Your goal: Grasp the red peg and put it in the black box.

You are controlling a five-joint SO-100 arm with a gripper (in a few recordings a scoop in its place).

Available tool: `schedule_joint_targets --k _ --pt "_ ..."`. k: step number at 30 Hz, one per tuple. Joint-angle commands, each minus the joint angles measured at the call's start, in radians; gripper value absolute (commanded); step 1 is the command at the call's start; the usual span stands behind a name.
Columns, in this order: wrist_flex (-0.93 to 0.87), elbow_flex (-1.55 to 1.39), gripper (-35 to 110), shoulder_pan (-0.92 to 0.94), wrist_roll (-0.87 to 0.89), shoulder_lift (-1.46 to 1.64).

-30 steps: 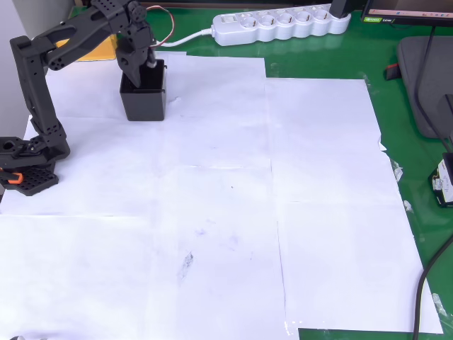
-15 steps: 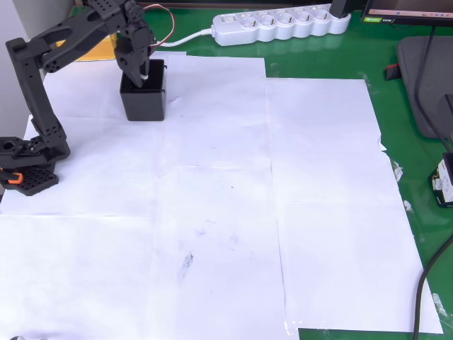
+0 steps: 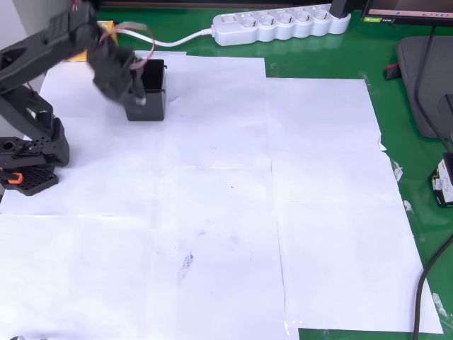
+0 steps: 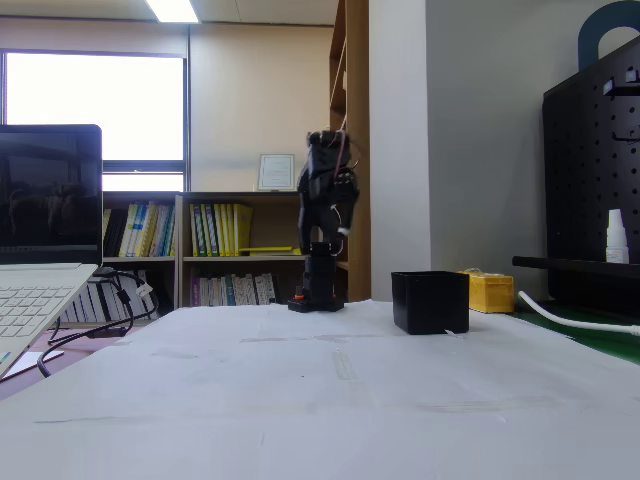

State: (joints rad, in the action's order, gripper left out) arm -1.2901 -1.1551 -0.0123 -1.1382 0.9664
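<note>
One arm on my feed: its gripper (image 3: 134, 88) is blurred beside the black box's (image 3: 150, 99) left wall in the overhead view, so I cannot tell its opening or load; farther right lies white paper (image 3: 318, 198)

In the overhead view the tool (image 3: 120, 74) is motion-blurred, so the finger positions cannot be resolved; it overlaps the left wall of the black box (image 3: 152, 88) and hides part of the box interior. The arm's upper section is cut off by the top-left edge. In the fixed view the tool (image 4: 335, 225) is small, dark and backlit, and its jaw state cannot be determined. The box (image 4: 430, 301) interior is not visible from this low angle. The laptop (image 4: 45, 250) is cropped at the left edge.
</note>
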Motion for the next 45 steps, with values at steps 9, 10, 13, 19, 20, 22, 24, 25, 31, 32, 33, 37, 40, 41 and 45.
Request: schedule_joint_targets --k 9,10,13,19,20,22,24,25,31,32,33,37,40,41,45 --pt "0.314 0.696 0 0.008 -0.164 -0.443" --pt "0.325 0.739 0 0.006 -0.176 -0.471" --pt "0.373 0.862 0 0.002 -0.202 -0.555" --pt "0.380 1.025 0 -0.017 -0.259 -0.739" --pt "0.383 1.049 0 -0.023 -0.256 -0.770" --pt "0.368 1.086 0 -0.034 -0.261 -0.825" --pt "0.365 1.123 0 -0.043 -0.261 -0.868" --pt "0.364 1.138 0 -0.044 -0.259 -0.893" --pt "0.227 1.215 0 -0.049 -0.276 -1.074" --pt "0.181 1.215 0 -0.049 -0.290 -1.103" --pt "0.130 1.215 0 -0.051 -0.301 -1.131" --pt "-0.072 1.215 0 -0.060 -0.334 -1.197" --pt "-0.123 1.215 0 -0.060 -0.360 -1.200" --pt "-0.123 1.216 0 -0.061 -0.360 -1.200" --pt "-0.123 1.216 0 -0.063 -0.377 -1.201"
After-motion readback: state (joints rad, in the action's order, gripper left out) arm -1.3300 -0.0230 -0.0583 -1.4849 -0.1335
